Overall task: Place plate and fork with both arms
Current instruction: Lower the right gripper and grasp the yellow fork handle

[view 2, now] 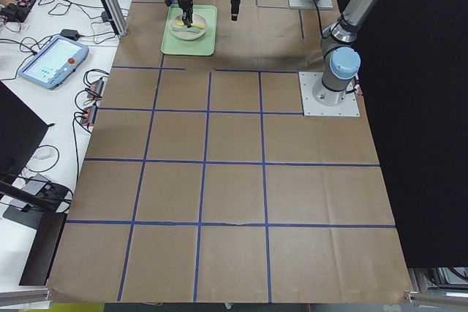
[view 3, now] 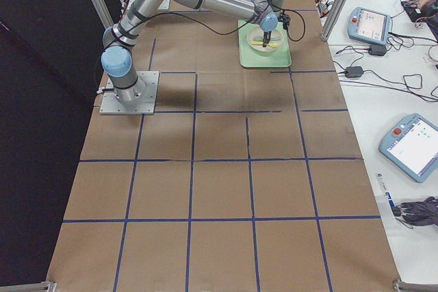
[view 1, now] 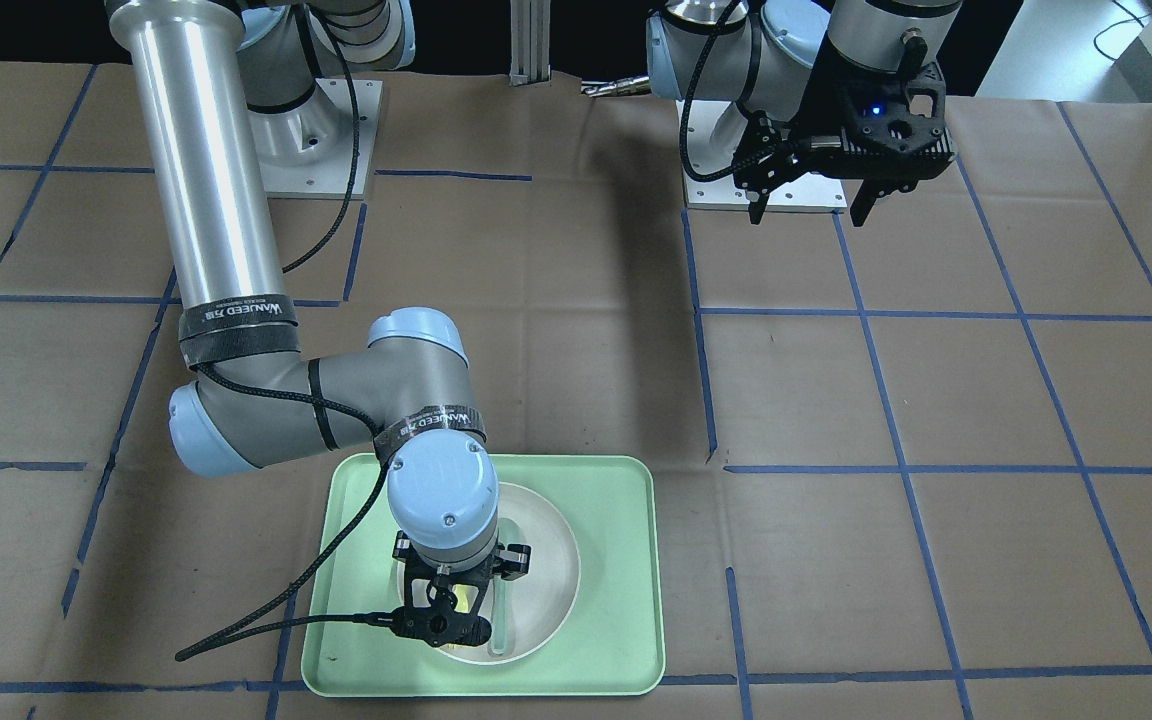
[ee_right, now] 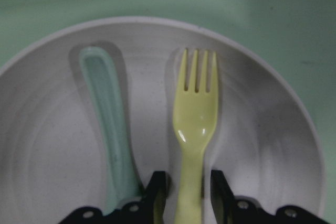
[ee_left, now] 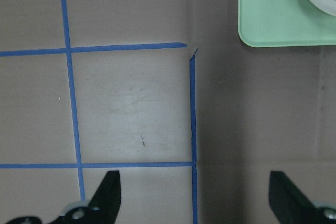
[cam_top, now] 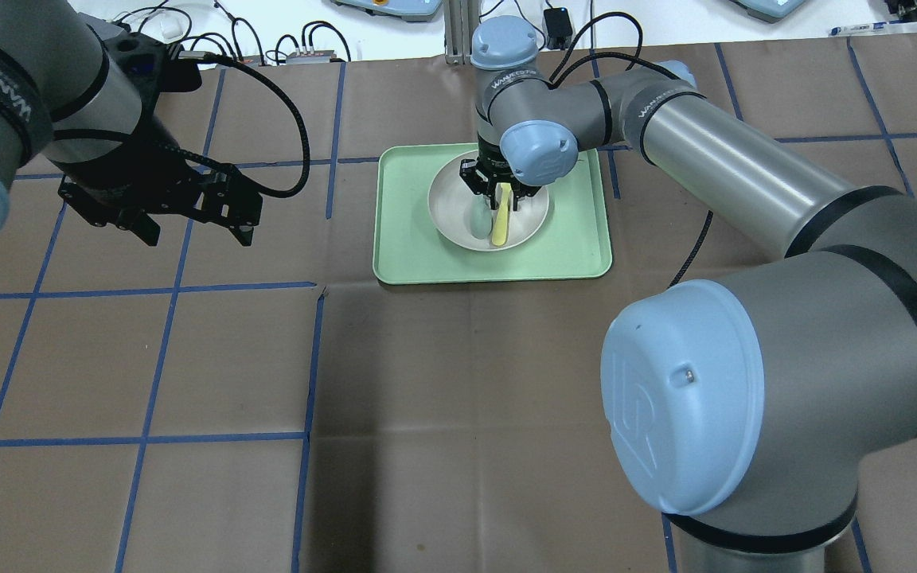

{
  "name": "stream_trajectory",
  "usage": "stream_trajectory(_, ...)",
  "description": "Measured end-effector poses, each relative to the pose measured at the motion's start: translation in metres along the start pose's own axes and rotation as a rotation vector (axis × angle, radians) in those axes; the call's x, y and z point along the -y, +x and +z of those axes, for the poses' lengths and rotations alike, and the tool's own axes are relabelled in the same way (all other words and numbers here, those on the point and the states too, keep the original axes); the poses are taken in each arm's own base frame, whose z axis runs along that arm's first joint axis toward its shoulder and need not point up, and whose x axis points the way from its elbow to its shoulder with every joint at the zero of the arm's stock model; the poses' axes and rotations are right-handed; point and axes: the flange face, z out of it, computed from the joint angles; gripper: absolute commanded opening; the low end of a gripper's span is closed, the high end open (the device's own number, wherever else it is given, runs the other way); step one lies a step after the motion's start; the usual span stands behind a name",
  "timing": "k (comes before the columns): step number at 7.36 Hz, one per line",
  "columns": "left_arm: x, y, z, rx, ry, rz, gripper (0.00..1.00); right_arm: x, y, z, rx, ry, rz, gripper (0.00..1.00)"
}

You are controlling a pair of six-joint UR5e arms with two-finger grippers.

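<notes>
The right gripper (ee_right: 189,184) stands over the plate (ee_right: 52,145), fingers pointing down. The fork (ee_right: 197,124) lies flat in the plate, and its handle runs between the two fingertips (ee_right: 158,182). Its four short tines point away from them. The fingers are drawn in narrow around the handle, with a thin dark sliver on each side, so they straddle it without visibly pressing on it. A spoon (ee_right: 107,124) lies just outside one finger, next to the fork and roughly parallel to it. Its handle end points away from that finger.

The fork is glossy pale-yellow plastic with a waisted neck. The spoon is matte grey-green with a long grooved handle. The plate is round, off-white and faintly speckled, with a raised rim, and it sits on a mint-green rectangular tray (cam_top: 411,255) with rounded corners.

The left gripper (cam_top: 198,236) hangs well away from the tray over the table (cam_top: 427,398), which is covered in brown paper with a grid of blue tape. Its fingers (ee_left: 107,187) are spread wide with nothing between them. From the left wrist, a corner of the tray and a piece of the plate's rim show far beyond the fingers.

A black strap (view 1: 236,312) around the right arm carries white lettering that seems to read "WANUEED".
</notes>
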Motion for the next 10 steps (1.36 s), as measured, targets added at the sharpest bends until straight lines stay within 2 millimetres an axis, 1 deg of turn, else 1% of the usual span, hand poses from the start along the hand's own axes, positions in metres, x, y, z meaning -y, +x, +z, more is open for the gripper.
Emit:
stream_trajectory(1, -0.001, 0.0, 0.001, 0.001, -0.008, -0.003, 1.0, 0.0, 0.0, 0.0, -0.001, 0.0, 0.0, 0.18)
stream_trajectory(3, -0.001, -0.001, 0.004, 0.001, -0.023, -0.006, 1.0, 0.001, 0.0, -0.001, 0.0, 0.003, -0.001, 0.04)
stream_trajectory(8, 0.0, -0.001, 0.004, 0.005, -0.021, -0.009, 1.0, 0.007, -0.005, -0.023, 0.012, 0.032, -0.002, 0.01)
stream_trajectory(9, 0.0, -0.001, 0.004, 0.005, -0.02, -0.01, 1.0, 0.006, -0.005, -0.029, 0.014, 0.034, -0.004, 0.01)
stream_trajectory(10, 0.0, -0.001, 0.003, 0.004, -0.018, -0.011, 1.0, 0.004, -0.005, -0.043, 0.017, 0.028, -0.004, 0.01)
